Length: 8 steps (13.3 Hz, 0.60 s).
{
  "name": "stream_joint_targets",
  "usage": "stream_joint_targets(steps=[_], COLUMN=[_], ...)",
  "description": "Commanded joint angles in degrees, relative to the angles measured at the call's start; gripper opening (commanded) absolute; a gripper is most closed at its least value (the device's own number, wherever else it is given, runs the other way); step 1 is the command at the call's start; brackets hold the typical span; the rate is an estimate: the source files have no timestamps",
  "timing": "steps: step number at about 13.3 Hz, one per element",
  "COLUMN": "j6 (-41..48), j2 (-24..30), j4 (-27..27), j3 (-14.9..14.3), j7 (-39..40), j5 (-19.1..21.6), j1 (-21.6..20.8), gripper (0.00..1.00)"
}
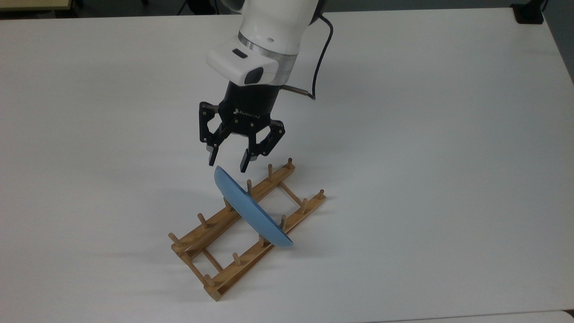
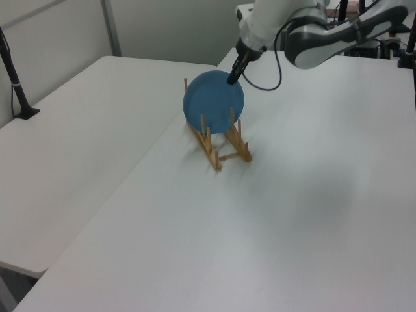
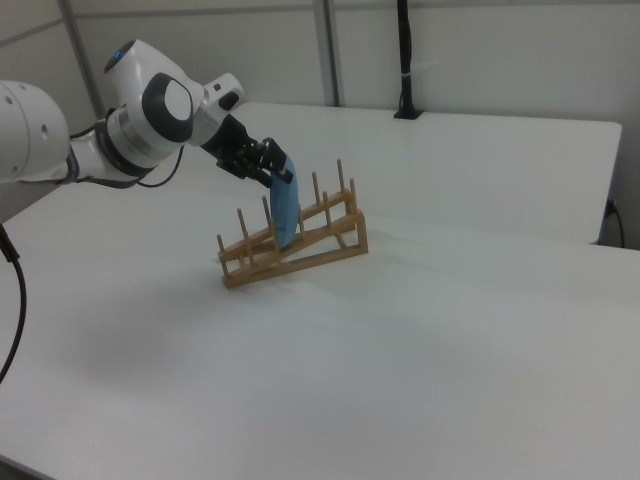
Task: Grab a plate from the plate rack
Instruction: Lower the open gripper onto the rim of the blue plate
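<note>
In the top view, the gripper (image 1: 227,163) hangs with its two black fingers spread wide and nothing between them. Just below its fingertips in the top view lies the upper edge of the light-blue plate (image 1: 251,209), which stands on edge across the wooden plate rack (image 1: 233,240), slotted between pegs near the middle of the rails. The fingertips are just beside that rim; whether they touch it cannot be told. The rack stretches away from the gripper toward the top view's lower left and right on the white table (image 1: 426,157). A black cable (image 1: 320,54) loops off the white arm behind the gripper.

In the left view, the gripper (image 2: 232,77) sits at the plate's (image 2: 213,101) upper right rim, the round blue face turned to the camera, the plate rack (image 2: 221,146) beneath it.

In the right view, the gripper (image 3: 278,174) is right at the top of the plate (image 3: 286,214), which shows edge-on and upright in the plate rack (image 3: 300,250), directly under the fingers.
</note>
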<state>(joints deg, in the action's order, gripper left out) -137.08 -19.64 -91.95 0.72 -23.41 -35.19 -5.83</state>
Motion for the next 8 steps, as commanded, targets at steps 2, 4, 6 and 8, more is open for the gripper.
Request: stream_joint_targets(steps=[2,4,6,8], j6=[-0.82,-1.08,-1.44,-1.44], j2=[-2.33,-3.39,-3.48,-3.39], j4=[3.35,3.97,3.97,3.97], j3=[-0.36,-0.36,-0.36,-0.45], j7=[-2.26,-2.34,-2.34,-2.34], j5=[-3.65,-5.41,-5.59,-5.59], j1=[-0.24,-0.24,-0.24,-0.32], gripper=[0.39,0.31,0.22,0.11])
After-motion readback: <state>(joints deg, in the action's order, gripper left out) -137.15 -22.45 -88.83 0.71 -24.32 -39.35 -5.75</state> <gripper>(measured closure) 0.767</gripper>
